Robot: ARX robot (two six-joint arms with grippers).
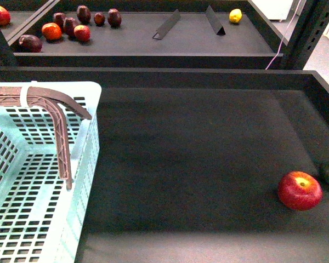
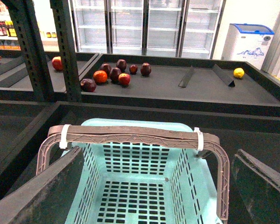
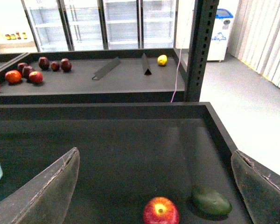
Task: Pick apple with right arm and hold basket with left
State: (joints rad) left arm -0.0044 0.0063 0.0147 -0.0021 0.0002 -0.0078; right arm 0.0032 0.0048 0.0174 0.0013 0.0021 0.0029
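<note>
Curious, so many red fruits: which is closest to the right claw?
The big apple in the near tray; the other red ones sit far back.

The left gripper [image 2: 159, 150] shows two broad, matte dark grey fingers [image 2: 42, 191] rising from the lower corners of the frame, each tapering to a rounded tip with a pale, scuffed edge. The right gripper [image 3: 155, 150] has matching fingers [image 3: 42, 193], slightly greyer, with thin scratches along their rims.

One apple [image 1: 299, 190], one basket [image 1: 71, 87], one yellow fruit [image 1: 236, 16] — eight small clustered fruits [image 1: 70, 26].
</note>
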